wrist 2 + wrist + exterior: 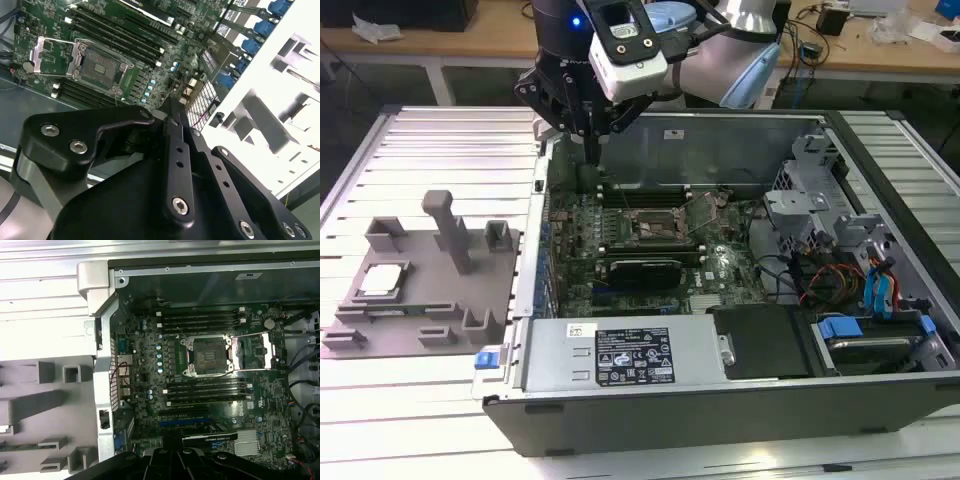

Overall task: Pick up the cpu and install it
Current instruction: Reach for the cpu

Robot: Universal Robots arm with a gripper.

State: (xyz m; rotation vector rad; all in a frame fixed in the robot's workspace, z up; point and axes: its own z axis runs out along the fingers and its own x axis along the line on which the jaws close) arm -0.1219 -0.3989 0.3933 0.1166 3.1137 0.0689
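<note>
The cpu (382, 280), a small pale silver square, lies flat on the grey fixture plate (425, 325) at the exterior view's left, outside the case. My gripper (592, 148) hangs over the case's rear corner, well apart from the cpu, its fingers (172, 112) shut together with nothing between them. On the green motherboard the empty cpu socket (655, 225) stands with its metal load frame swung open. Both wrist views look down on that socket (207, 356) (100, 62), and the gripper (174, 450) shows as a black mass near the picture's edge.
The open computer case (720, 400) holds a black expansion card (642, 270), a power supply (620, 355), memory slots (200, 320), drive cages and loose cables (840, 280). An upright post (445, 225) rises from the fixture plate. Ribbed metal table (440, 150) surrounds the case.
</note>
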